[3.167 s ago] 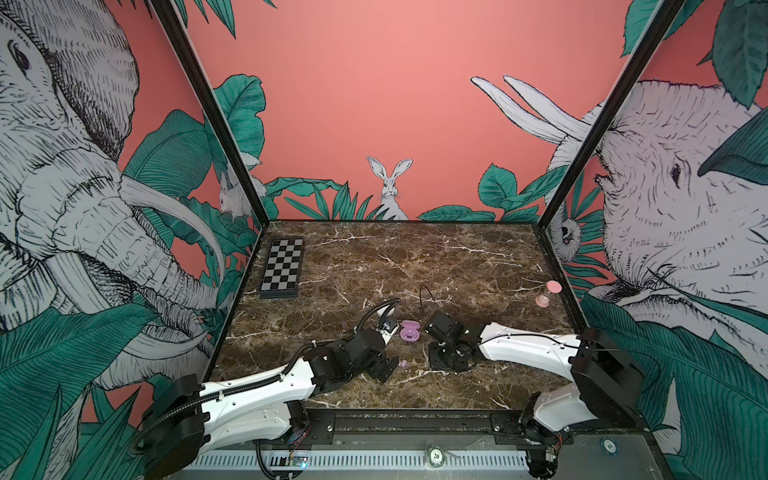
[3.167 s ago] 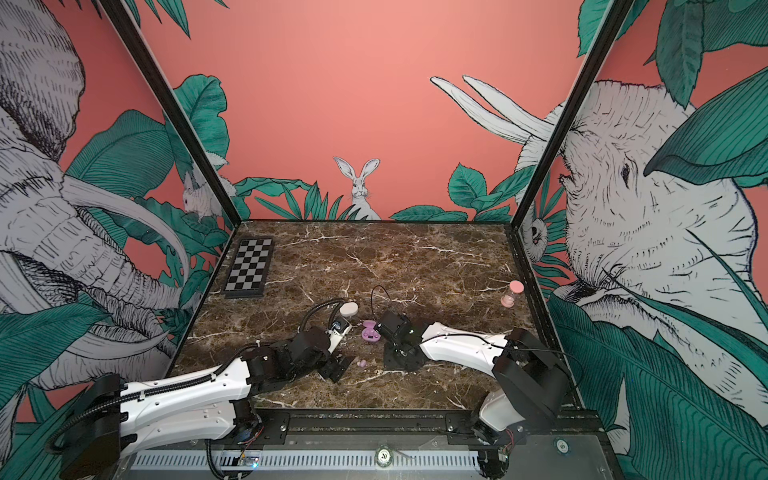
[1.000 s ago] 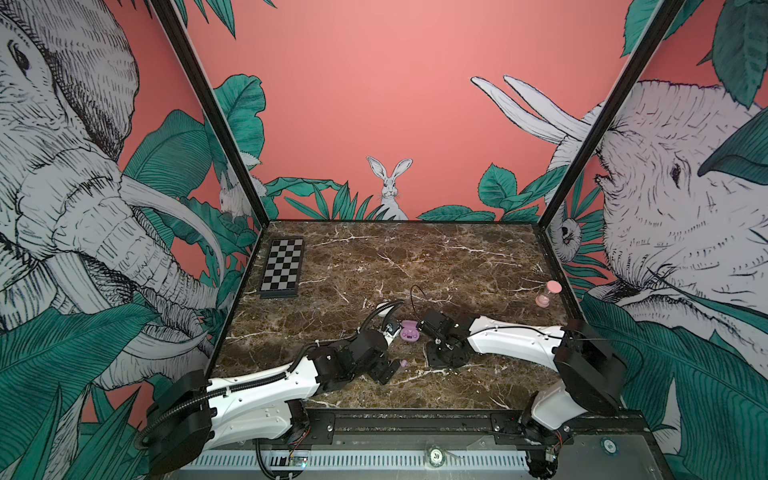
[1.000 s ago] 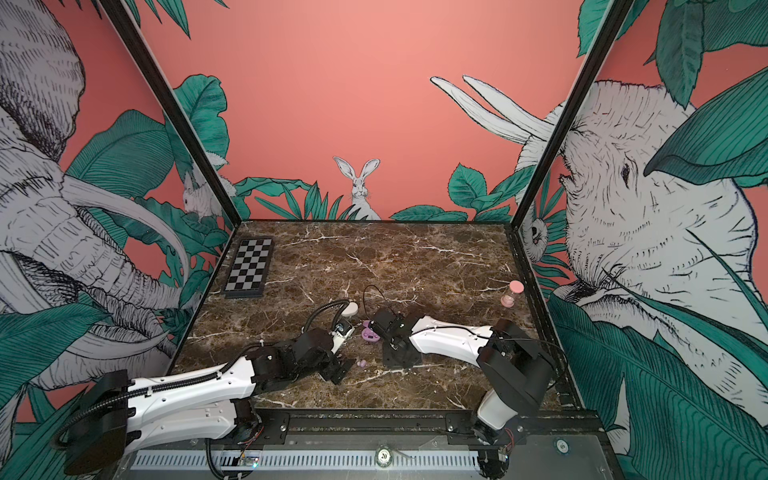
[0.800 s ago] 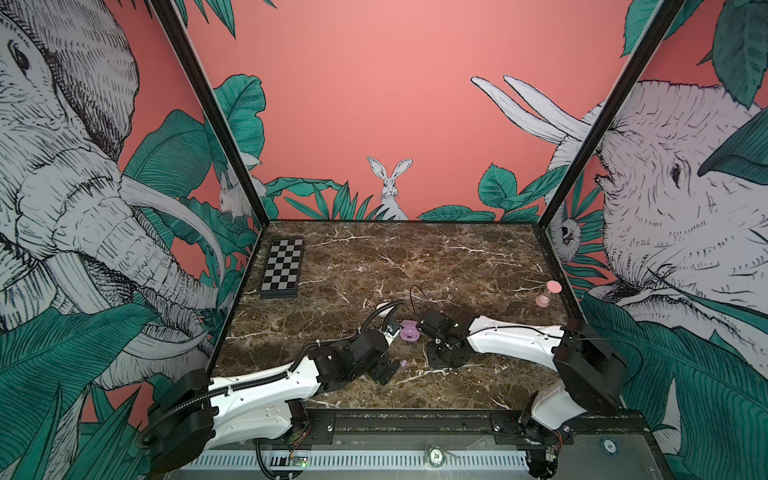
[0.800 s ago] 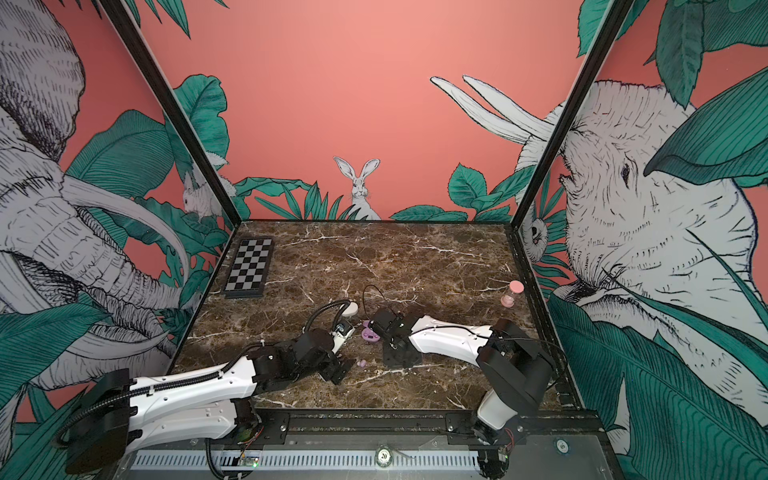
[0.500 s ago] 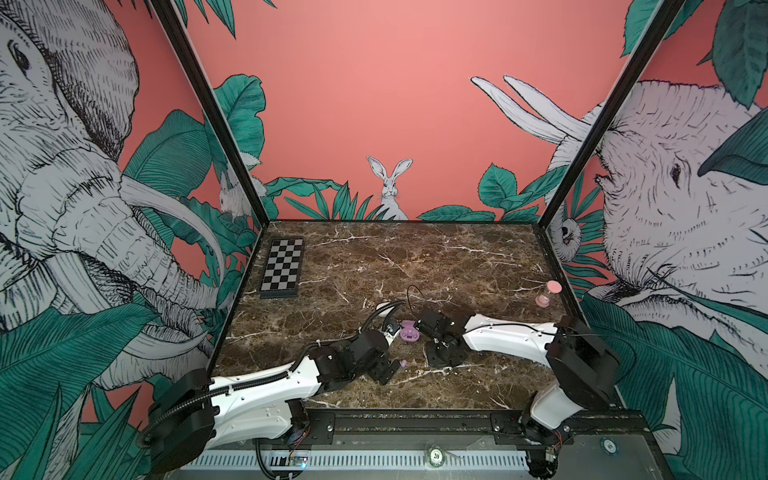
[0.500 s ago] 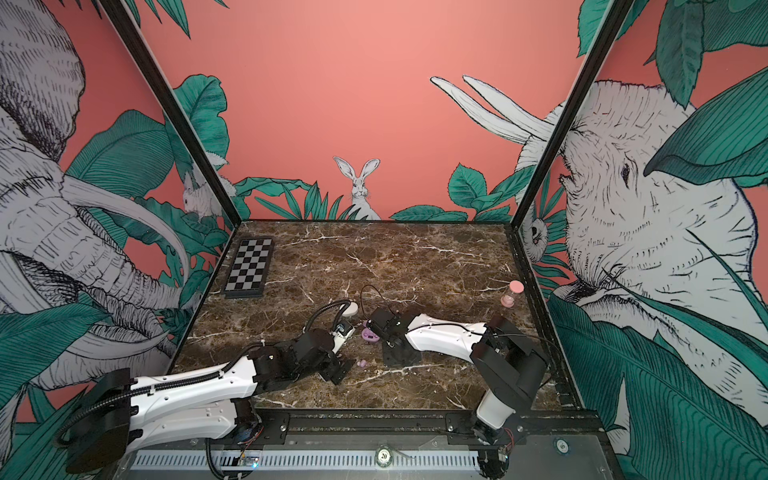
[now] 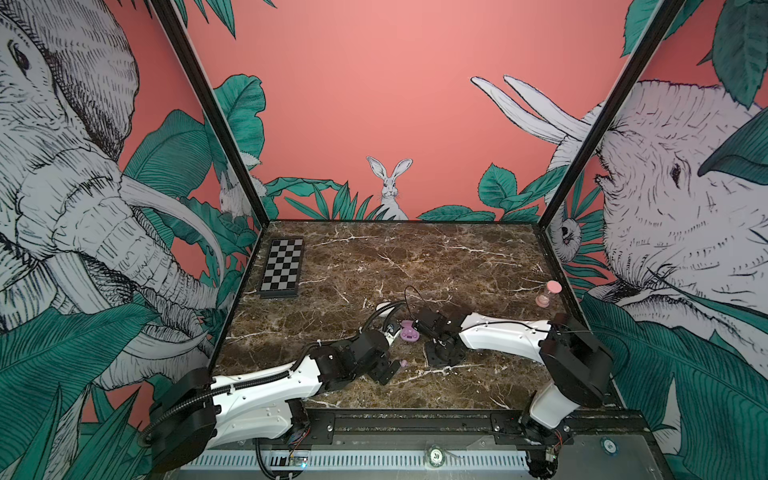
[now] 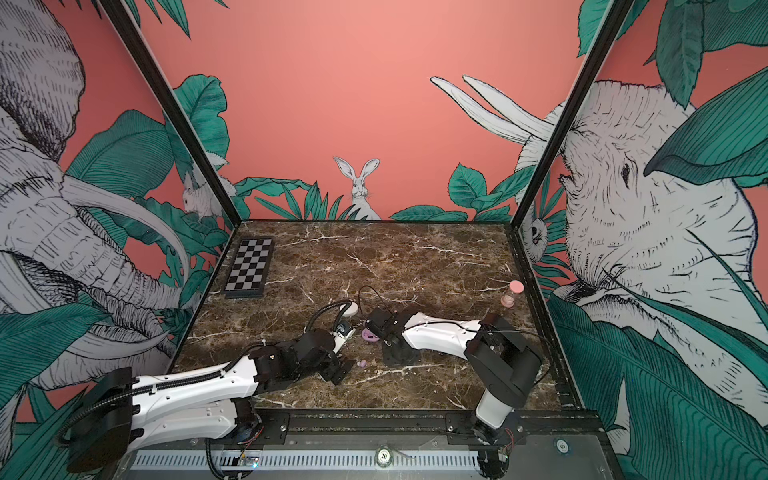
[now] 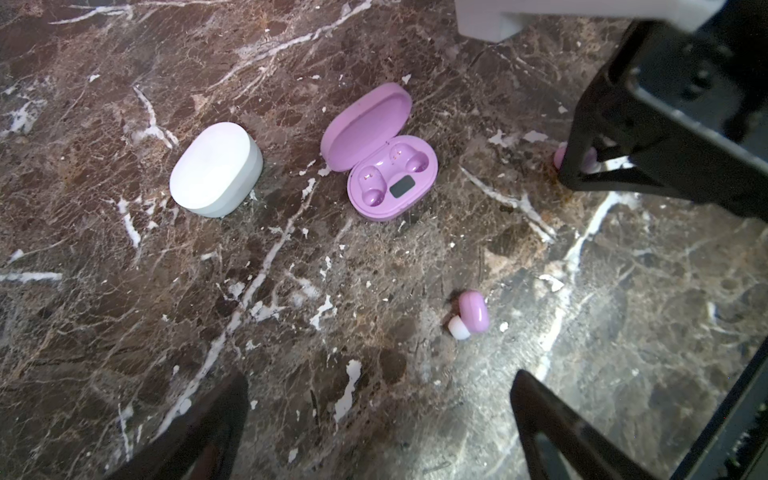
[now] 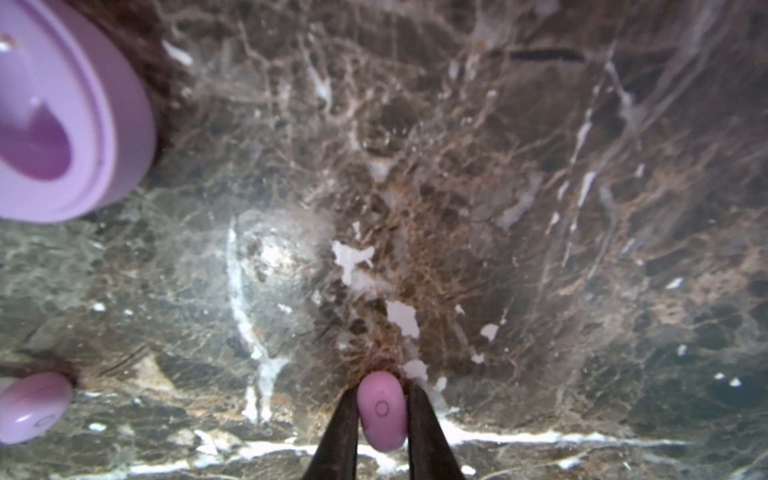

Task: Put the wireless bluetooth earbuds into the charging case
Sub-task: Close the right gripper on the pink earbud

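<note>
My left gripper (image 11: pixel 380 378) hangs spread wide above the marble table (image 11: pixel 124 332), a loose lilac earbud (image 11: pixel 471 313) lying just beyond its fingers. My right gripper (image 12: pixel 381 392) pinches the other lilac earbud (image 12: pixel 381 411). Farther out sits the lilac case (image 11: pixel 386 174), lid open, sockets showing, with a closed white case (image 11: pixel 216 170) near it.

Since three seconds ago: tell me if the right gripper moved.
Yes. The right gripper shifted left in a top view, nearer the purple case, which stayed put.
</note>
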